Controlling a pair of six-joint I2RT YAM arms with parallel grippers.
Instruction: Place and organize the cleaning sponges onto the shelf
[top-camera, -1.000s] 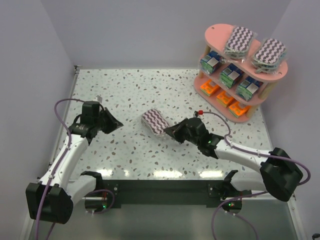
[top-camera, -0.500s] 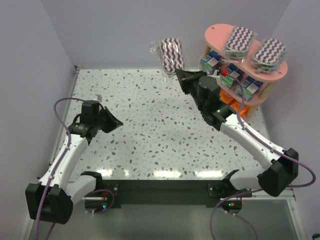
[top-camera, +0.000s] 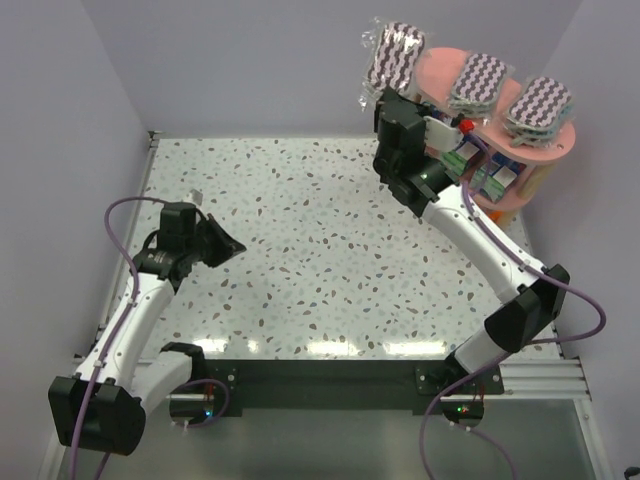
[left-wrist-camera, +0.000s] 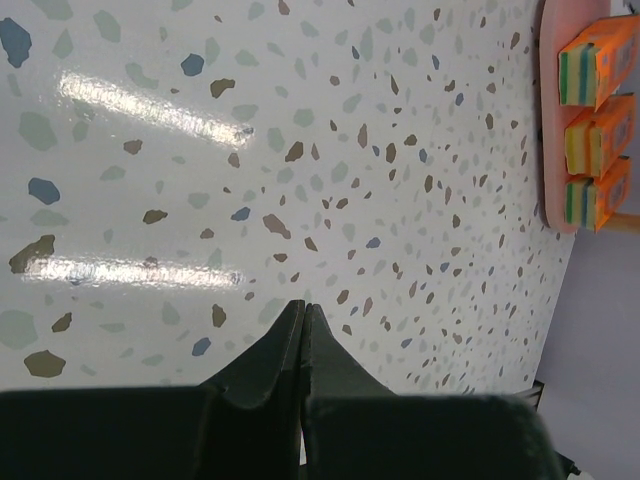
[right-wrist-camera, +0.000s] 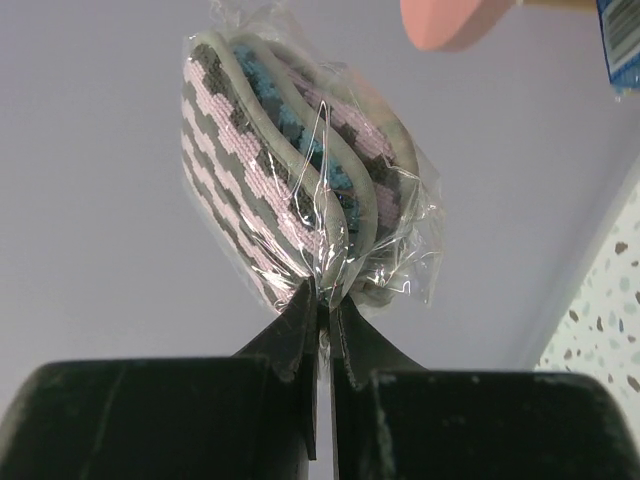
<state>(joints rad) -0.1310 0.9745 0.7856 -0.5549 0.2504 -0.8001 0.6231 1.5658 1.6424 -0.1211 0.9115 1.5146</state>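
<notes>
My right gripper (top-camera: 383, 93) (right-wrist-camera: 325, 296) is shut on the clear wrap of a purple-white zigzag sponge pack (top-camera: 392, 55) (right-wrist-camera: 290, 170), held high in the air just left of the pink shelf (top-camera: 435, 68). Two more zigzag packs (top-camera: 476, 80) (top-camera: 539, 104) lie on the shelf's top board. Green-and-blue packs (top-camera: 497, 177) stand on the middle tier, partly hidden by the right arm. Three orange packs (left-wrist-camera: 595, 140) show on the bottom board in the left wrist view. My left gripper (top-camera: 238, 247) (left-wrist-camera: 303, 307) is shut and empty, low over the left of the table.
The speckled white table (top-camera: 300, 230) is walled by pale panels at the back and sides. The shelf stands in the far right corner. A black rail (top-camera: 320, 385) with both arm bases runs along the near edge.
My right arm lifted the zigzag pack off the middle of the table, then carried it up and right to beside the shelf's top board. The left arm has stayed still.
</notes>
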